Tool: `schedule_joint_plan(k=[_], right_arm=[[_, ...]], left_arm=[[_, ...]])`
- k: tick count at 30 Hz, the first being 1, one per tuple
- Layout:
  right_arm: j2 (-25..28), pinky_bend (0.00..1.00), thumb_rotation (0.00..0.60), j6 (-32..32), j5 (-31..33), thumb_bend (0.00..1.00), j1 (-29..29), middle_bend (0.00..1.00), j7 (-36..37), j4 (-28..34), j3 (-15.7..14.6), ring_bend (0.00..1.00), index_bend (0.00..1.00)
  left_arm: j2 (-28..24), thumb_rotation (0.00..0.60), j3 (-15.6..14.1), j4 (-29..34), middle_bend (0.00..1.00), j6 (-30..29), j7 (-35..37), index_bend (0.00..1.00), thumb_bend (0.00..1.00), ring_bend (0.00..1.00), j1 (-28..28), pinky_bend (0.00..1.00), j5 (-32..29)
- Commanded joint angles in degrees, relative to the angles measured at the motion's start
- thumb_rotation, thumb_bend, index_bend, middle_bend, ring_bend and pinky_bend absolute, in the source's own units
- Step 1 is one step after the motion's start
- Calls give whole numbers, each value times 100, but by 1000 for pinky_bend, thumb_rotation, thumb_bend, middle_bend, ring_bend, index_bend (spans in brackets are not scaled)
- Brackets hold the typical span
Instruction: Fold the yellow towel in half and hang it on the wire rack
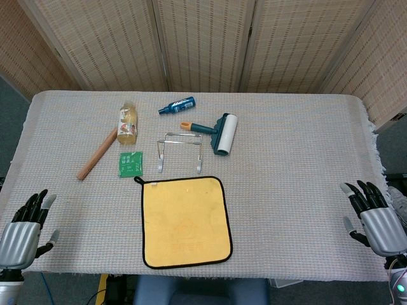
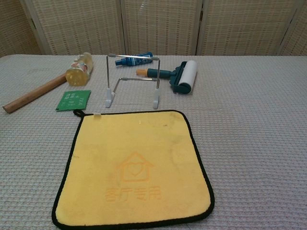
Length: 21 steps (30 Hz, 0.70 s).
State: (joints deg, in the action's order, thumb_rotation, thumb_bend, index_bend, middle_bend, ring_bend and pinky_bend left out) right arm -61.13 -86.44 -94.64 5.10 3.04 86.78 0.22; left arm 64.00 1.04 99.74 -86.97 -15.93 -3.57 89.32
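A yellow towel (image 1: 184, 220) (image 2: 134, 168) with black edging lies flat and unfolded at the table's front middle, a small loop at its far left corner. Just behind it stands the wire rack (image 1: 180, 150) (image 2: 132, 79), upright on white feet and bare. My left hand (image 1: 24, 225) hovers at the table's front left corner, fingers apart, holding nothing. At the front right edge my right hand (image 1: 374, 213) is likewise spread and empty. Both hands are far from the towel and show only in the head view.
Behind the rack lie a lint roller (image 1: 218, 132) (image 2: 178, 75) and a blue spray bottle (image 1: 177, 105). To the left are a yellow-liquid bottle (image 1: 128, 123) (image 2: 80, 69), a wooden stick (image 1: 98, 153) (image 2: 33, 93) and a green packet (image 1: 130, 164) (image 2: 73, 100). Woven screens stand behind the table.
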Motion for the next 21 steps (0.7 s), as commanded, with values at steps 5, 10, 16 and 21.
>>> schedule_joint_plan(k=[5,10,16,21], right_arm=[[-32,33,600,-22,-24,479,17,112,0,-20,6,33,50],[-21,33,600,-36,-36,479,33,112,9,-12,16,33,50],[17,39,600,-32,-67,479,73,112,147,34,22,33,53],[48,40,600,17,-96,479,133,116,143,95,30,33,68]], left_arm=[[4,600,-8,-37,37,6,33,109,372,35,-12,229,17],[-46,600,-75,-55,37,78,176,121,368,35,-33,229,83],[-53,600,-174,-216,68,210,447,170,313,80,-189,232,452],[68,600,-343,-539,205,438,852,244,312,209,-480,313,1044]])
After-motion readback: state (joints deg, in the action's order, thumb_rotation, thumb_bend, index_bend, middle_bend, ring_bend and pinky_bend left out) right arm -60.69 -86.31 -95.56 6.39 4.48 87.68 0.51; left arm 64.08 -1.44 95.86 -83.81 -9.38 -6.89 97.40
